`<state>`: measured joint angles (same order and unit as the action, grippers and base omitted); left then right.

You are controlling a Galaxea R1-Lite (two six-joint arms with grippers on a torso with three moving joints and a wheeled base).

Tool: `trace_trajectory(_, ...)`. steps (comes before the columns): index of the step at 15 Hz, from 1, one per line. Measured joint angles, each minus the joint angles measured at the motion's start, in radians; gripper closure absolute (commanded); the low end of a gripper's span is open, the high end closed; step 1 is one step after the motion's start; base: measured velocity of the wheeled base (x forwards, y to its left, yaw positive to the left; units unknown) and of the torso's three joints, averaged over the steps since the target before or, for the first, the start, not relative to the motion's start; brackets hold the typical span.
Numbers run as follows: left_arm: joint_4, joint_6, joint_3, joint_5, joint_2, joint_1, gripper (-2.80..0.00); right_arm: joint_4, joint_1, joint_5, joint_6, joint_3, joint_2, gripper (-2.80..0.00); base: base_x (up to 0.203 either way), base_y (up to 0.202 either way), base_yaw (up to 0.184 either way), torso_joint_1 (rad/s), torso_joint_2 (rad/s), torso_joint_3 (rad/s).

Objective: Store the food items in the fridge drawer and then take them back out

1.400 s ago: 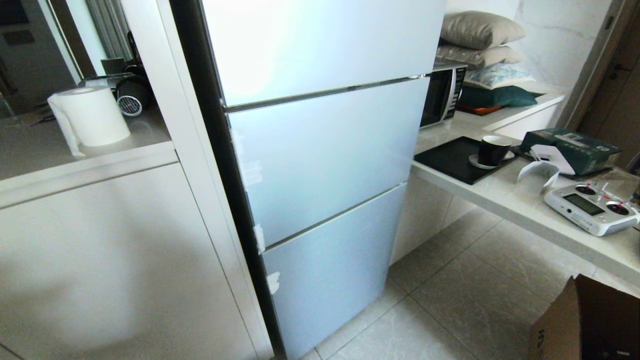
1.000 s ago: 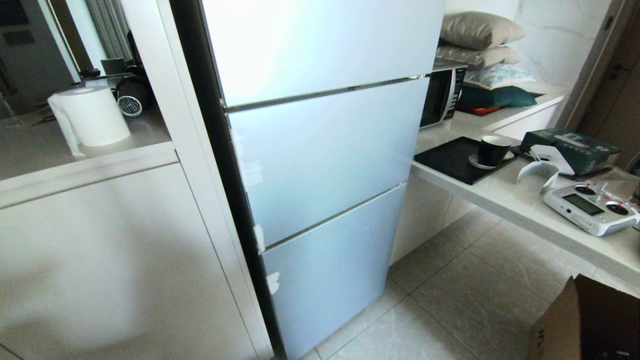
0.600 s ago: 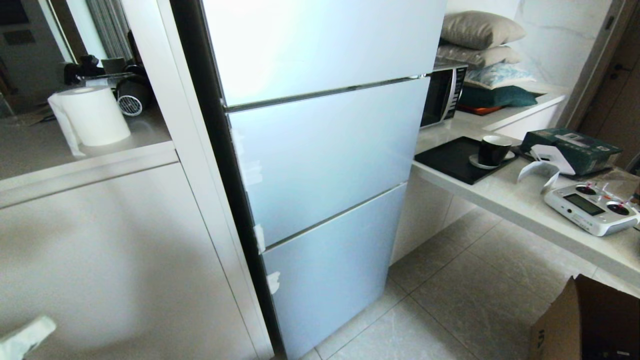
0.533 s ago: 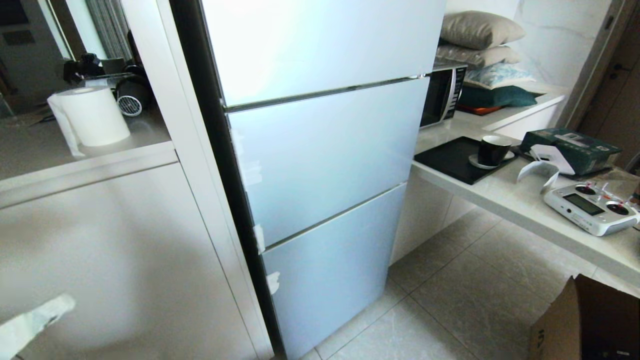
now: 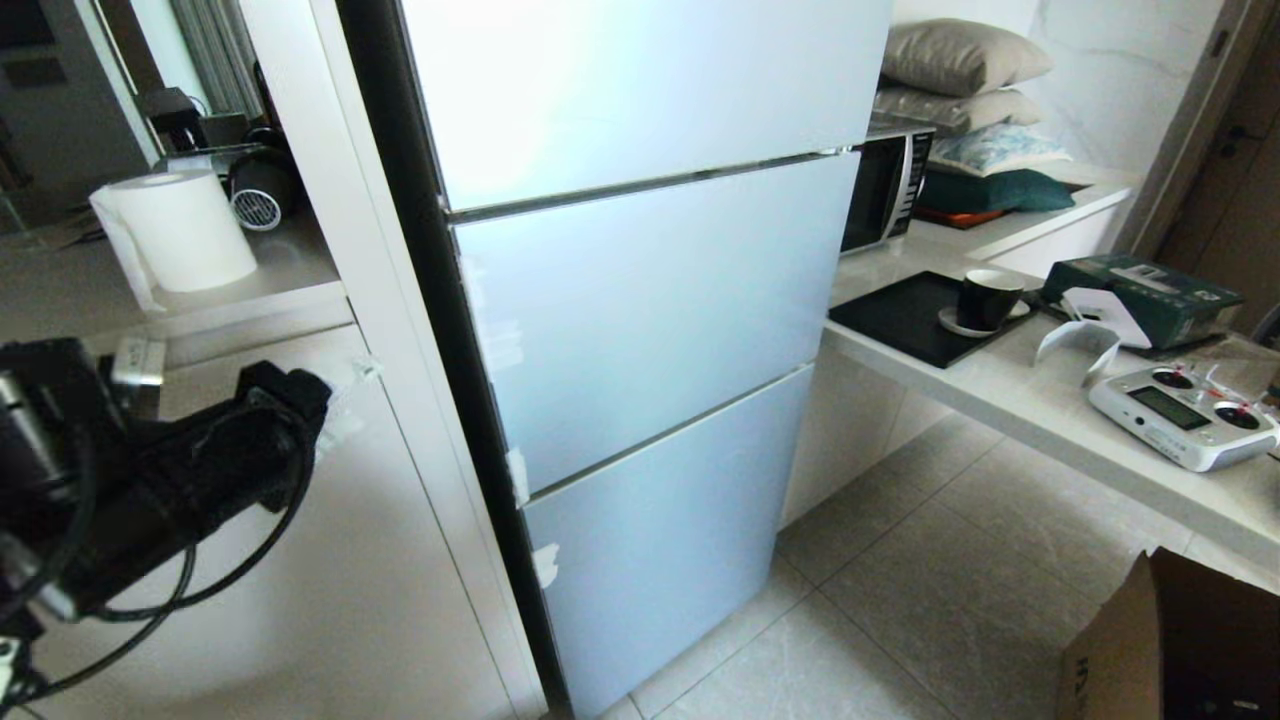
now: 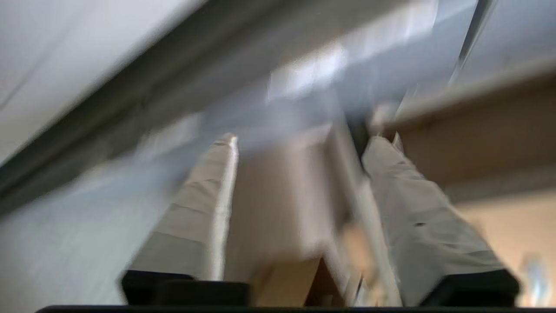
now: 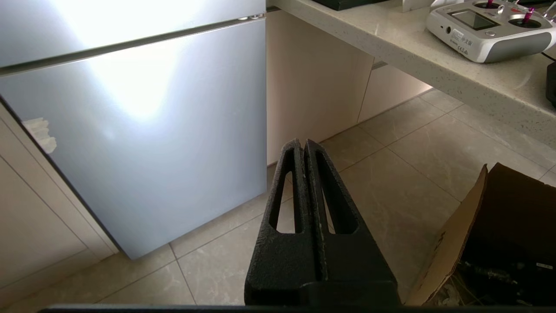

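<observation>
Frosted-glass fridge (image 5: 640, 300) panels sit closed beyond the released left end effector (image 6: 299, 143), hiding drawer and food. Approaching fast, it could strike the glass. The right end effector (image 7: 304, 148) is clenched, empty.

My left arm (image 5: 150, 480) is bulky black, trailing looped black cables. Its fingers (image 6: 195, 217) wear pale wrapping. My right gripper (image 7: 304, 145) has matte black, slotted fingers.
</observation>
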<state>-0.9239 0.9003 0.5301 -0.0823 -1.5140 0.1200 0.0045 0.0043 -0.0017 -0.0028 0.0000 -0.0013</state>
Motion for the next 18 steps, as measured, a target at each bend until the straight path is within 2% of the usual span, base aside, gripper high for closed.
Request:
trace_trajectory(1,-0.102,0.026,0.024,0.048,-0.061,0.014,-2.8,0.0,0.0,0.0,0.0,0.0,0.0,0.0,0.0,0.0,0.0,0.0,0.0,0.0)
trace_trajectory(3,-0.202,0.04,0.074,0.135,-0.145,0.035,-2.8,0.0,0.0,0.0,0.0,0.0,0.0,0.0,0.0,0.0,0.0,0.0,0.0,0.0)
trace_trajectory(4,-0.204,0.041,0.082,0.146,-0.164,0.039,-2.2,0.0,0.0,0.0,0.001,0.0,0.0,0.0,0.0,0.0,0.0,0.0,0.0,0.0)
trace_trajectory(5,-0.206,0.041,0.09,0.154,-0.178,0.04,0.0,0.0,0.0,0.0,0.001,0.0,0.0,0.0,0.0,0.0,0.0,0.0,0.0,0.0)
trace_trajectory(8,-0.208,0.048,0.111,0.157,-0.207,0.041,0.0,0.0,0.0,0.0,0.002,0.0,0.0,0.0,0.0,0.0,0.0,0.0,0.0,0.0)
trace_trajectory(12,-0.205,0.088,0.201,0.165,-0.253,0.041,0.0,0.0,0.0,0.0,0.002,0.0,0.0,0.0,0.0,0.0,0.0,0.0,0.0,0.0)
trace_trajectory(18,-0.2,0.09,0.39,0.286,-0.373,0.094,0.0,0.0,0.0,0.0,0.002,0.0,0.0,0.0,0.0,0.0,0.0,0.0,0.0,0.0)
